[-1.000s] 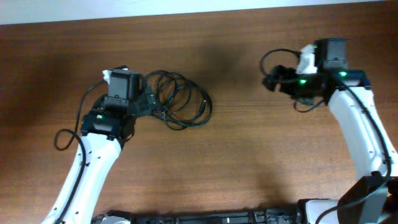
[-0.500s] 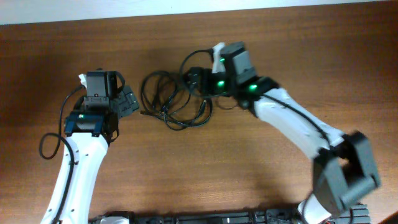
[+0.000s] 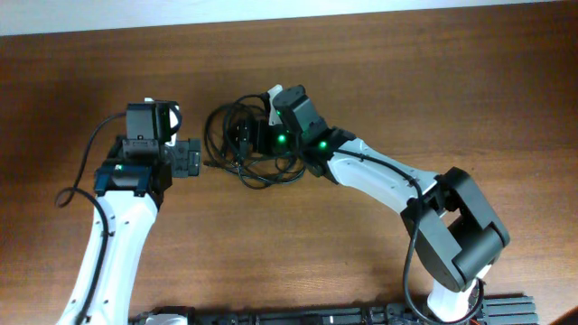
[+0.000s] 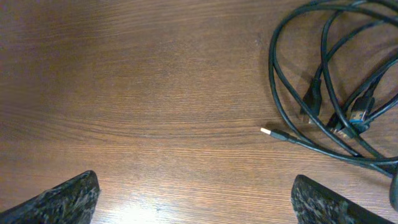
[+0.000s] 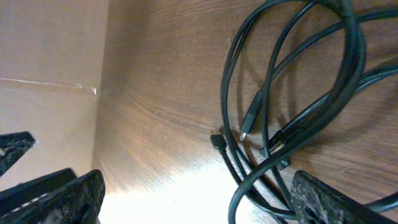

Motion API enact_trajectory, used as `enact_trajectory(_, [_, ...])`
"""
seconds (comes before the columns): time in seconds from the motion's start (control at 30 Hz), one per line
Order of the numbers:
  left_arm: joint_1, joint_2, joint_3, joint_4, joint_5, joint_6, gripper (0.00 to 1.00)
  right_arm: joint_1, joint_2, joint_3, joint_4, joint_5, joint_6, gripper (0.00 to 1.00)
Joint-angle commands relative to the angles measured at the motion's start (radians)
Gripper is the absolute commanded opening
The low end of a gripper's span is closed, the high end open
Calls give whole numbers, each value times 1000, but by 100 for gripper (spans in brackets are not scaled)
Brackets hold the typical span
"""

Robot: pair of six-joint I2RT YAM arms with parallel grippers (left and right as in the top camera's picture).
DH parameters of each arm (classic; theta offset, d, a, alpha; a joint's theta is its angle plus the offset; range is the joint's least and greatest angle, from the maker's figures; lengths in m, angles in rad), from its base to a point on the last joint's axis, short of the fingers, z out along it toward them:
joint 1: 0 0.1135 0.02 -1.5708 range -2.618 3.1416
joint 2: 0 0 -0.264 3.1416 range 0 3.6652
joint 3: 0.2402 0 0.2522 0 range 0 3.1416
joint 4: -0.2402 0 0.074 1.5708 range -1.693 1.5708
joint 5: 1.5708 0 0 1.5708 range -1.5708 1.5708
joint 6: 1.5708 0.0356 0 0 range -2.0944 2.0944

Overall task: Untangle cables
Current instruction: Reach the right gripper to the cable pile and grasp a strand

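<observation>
Counter (image 3: 361,81): brown wood with a long grain and a soft shine from the lamp; I see it in all three views.
Room: in the overhead view there is only a pale wall (image 3: 271,11) along the far edge of the counter.
Cables (image 3: 257,162): thin black cords in loose overlapping loops, lying flat on the counter near its middle, between the two arms.
Left arm (image 3: 113,235): it stands just to the left of the heap, not touching it.
Left jaws: wide apart, and only bare wood is between them.
Right arm (image 3: 379,181): it reaches across from the right, with its wrist over the heap.
Right jaws: wide apart. I cannot tell if the tips touch the cords.
Left wrist view only: the cables (image 4: 323,81) fill the upper right corner, and one plug (image 4: 272,132) with a light metal tip points left onto open wood.
Right wrist view only: the cables (image 5: 283,118) run ahead of the tips, several small dark plug ends lie inside the loops, and the same pale wall (image 5: 50,56) is on the left.
</observation>
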Motion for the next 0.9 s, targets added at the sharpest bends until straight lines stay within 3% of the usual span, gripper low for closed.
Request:
enact_trajectory(0.0, [6, 48, 3, 5, -3, 33, 99, 43, 10, 7, 3, 28, 2, 92])
enact_trajectory(0.33, [6, 59, 3, 6, 13, 39, 99, 96, 14, 7, -43, 168, 27, 92])
enact_trajectory(0.4, [6, 59, 3, 5, 105, 114, 89, 96, 21, 7, -43, 167, 27, 92])
enact_trajectory(0.5, [6, 59, 3, 6, 185, 138, 86, 96, 40, 7, -46, 167, 27, 92])
enact_trajectory(0.73, [6, -16, 3, 9, 279, 145, 88, 96, 77, 7, -9, 167, 65, 92])
enact_trajectory(0.87, [6, -89, 3, 8, 279, 145, 99, 97, 93, 7, 31, 167, 65, 91])
